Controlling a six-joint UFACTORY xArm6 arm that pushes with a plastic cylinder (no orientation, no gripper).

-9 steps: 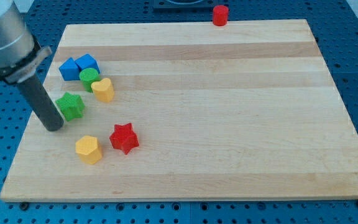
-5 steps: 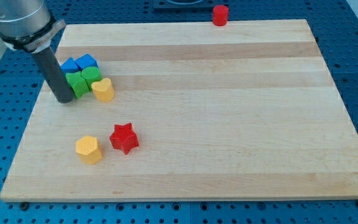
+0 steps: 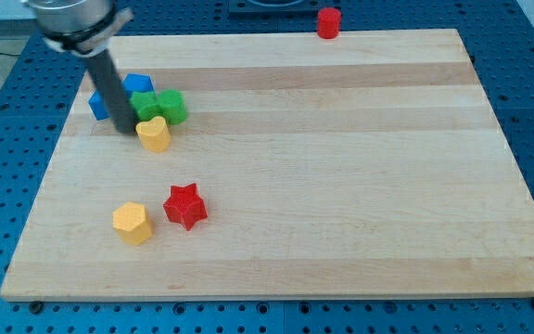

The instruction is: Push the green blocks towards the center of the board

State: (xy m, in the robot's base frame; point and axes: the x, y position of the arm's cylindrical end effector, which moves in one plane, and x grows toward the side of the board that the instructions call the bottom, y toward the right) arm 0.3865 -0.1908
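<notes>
Note for you: the arm carried no claw, so there was nothing spread, pressed together or pinching to log, only the dark rod with my tip (image 3: 124, 129) down on the bench (image 3: 341, 167). Taking the yellow heart block (image 3: 154, 134) as landmark, my tip stood just beside it on the view's left. The two green blocks sat directly above it toward the view's top, side by side and touching. The left green block (image 3: 144, 102) was close against the rod, and the right green block (image 3: 171, 106) was on the far side of it. You could not tell from this view whether the rod actually touched the left one. Two blue blocks flanked the rod, one (image 3: 137, 83) up beyond the greens from the heart, the other (image 3: 97, 104) up and to the view's left of it. The red star (image 3: 185, 205) and a second yellow block (image 3: 132, 223) lay well below the heart. The pair's long axis ran left to right, and both greens lay to the view's right of my tip and slightly toward the top, with the bench centre far off to the right of the heart. By my judgement, a rightward shove looked lined up, though the heart risked being dragged along.
</notes>
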